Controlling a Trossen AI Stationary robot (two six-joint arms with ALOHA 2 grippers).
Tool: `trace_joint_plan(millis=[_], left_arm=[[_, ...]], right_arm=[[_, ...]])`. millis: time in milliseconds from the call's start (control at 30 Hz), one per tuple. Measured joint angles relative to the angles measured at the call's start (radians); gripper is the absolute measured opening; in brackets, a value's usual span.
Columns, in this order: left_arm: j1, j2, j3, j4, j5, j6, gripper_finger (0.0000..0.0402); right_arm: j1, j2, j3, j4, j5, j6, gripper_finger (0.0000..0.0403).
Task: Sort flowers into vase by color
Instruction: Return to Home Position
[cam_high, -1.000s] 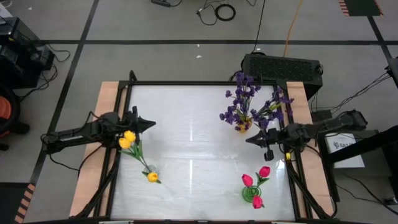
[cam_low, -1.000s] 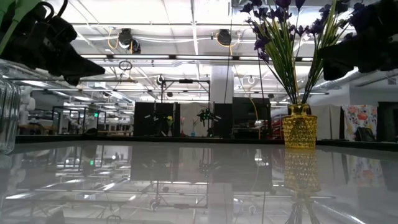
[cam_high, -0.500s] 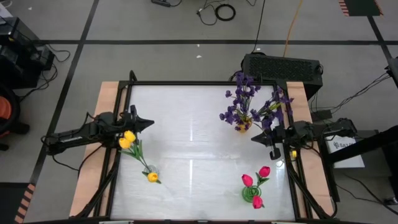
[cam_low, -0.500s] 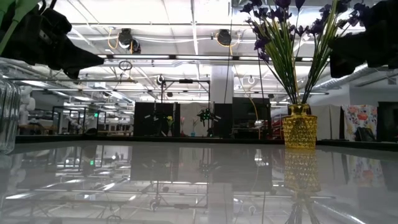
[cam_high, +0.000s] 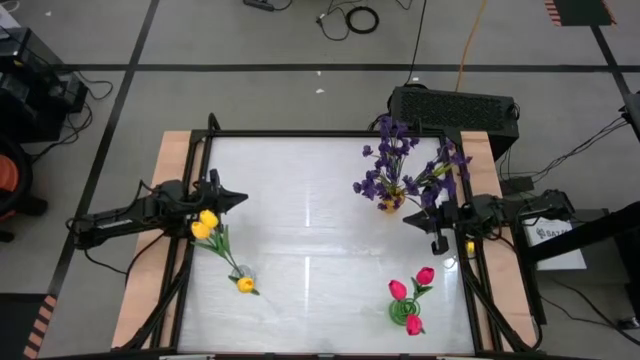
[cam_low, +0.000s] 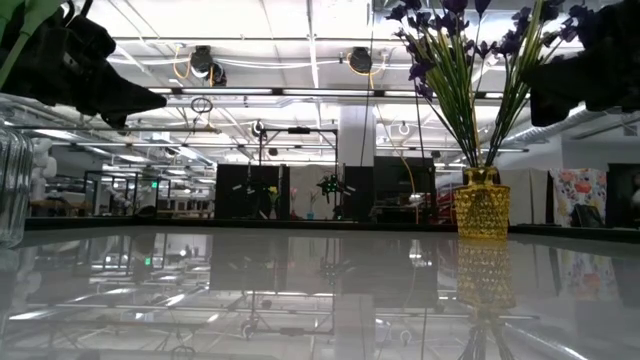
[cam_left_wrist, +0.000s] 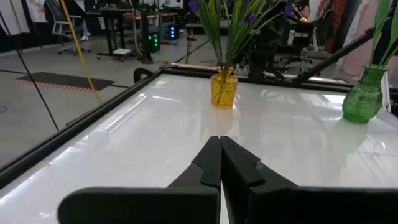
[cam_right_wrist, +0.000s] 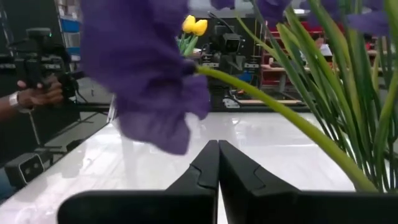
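Note:
Bushy purple flowers (cam_high: 395, 170) stand with their stems in a yellow vase (cam_low: 481, 204) at the far right. Yellow tulips (cam_high: 205, 225) stand in a clear vase (cam_high: 240, 276) at the near left, and pink-red tulips (cam_high: 412, 292) in a green vase (cam_left_wrist: 362, 99) at the near right. My left gripper (cam_high: 244, 199) hovers shut at the left edge, just beyond the yellow blooms. My right gripper (cam_high: 406, 222) hovers shut at the right edge, beside the purple sprigs, whose blossom (cam_right_wrist: 146, 74) fills its wrist view. Neither holds anything.
A black box (cam_high: 455, 106) sits just beyond the table's far right corner. Wooden strips (cam_high: 165, 230) and a dark frame border the white top. A person's hand (cam_right_wrist: 37, 93) shows beyond the table's near side. The middle of the table (cam_high: 310, 230) is bare.
My right arm has drawn its shut gripper slightly back toward the table's right edge. The flowers and vases have stayed where they were.

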Motion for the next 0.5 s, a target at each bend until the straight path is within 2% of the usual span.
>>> trace_joint_plan(millis=[367, 433, 500], left_arm=[[-0.009, 0.000, 0.000, -0.009, 0.047, -0.051, 0.0003], [-0.025, 0.000, -0.013, 0.047, 0.049, -0.052, 0.0002], [-0.040, 0.000, -0.056, 0.172, 0.050, -0.052, 0.0001]], right_arm=[[0.000, 0.000, 0.000, 0.000, -0.003, -0.013, 0.0000], [0.000, 0.000, 0.000, -0.001, -0.003, -0.013, 0.0000], [0.000, 0.000, 0.000, -0.001, -0.003, -0.014, 0.0000]])
